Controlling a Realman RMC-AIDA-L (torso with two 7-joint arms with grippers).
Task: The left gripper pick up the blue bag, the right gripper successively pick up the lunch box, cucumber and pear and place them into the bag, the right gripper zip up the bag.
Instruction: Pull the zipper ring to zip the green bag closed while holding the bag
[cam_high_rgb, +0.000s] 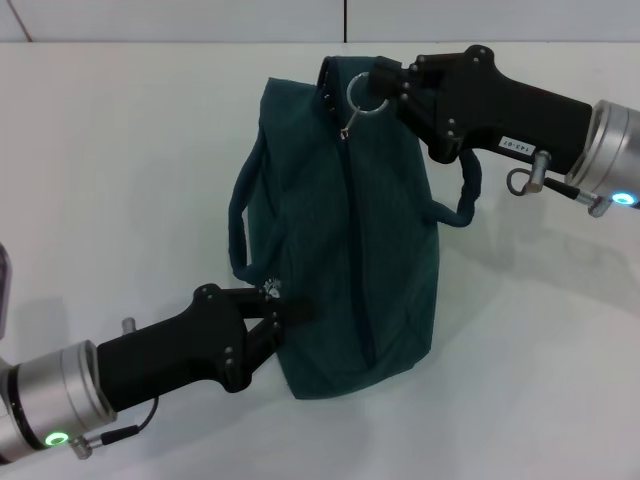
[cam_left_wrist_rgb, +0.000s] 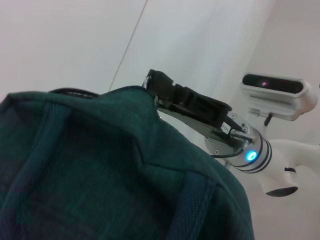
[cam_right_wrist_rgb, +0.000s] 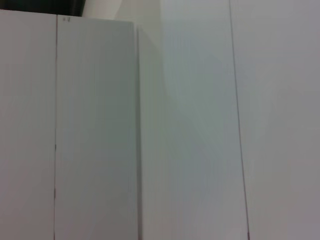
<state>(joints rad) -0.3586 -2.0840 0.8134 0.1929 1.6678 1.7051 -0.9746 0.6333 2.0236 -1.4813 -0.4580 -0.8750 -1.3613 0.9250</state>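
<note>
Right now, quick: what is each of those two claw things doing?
Left gripper: shut on the blue bag, low on its side.
Right gripper: shut on the zipper ring pull at the bag's top.

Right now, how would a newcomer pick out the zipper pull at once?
Find the blue bag lying mid-table. At its far end, by the right gripper, a metal ring pull lies against the fabric. It is the only shiny silver loop on the dark cloth.

Obstacles: blue bag (cam_high_rgb: 340, 230) mid-table, left tool (cam_high_rgb: 278, 318) at its near-left corner, right tool (cam_high_rgb: 375, 85) at its far end (by the zipper ring). Free passage: bare table (cam_high_rgb: 120, 150) left, right, front.
</note>
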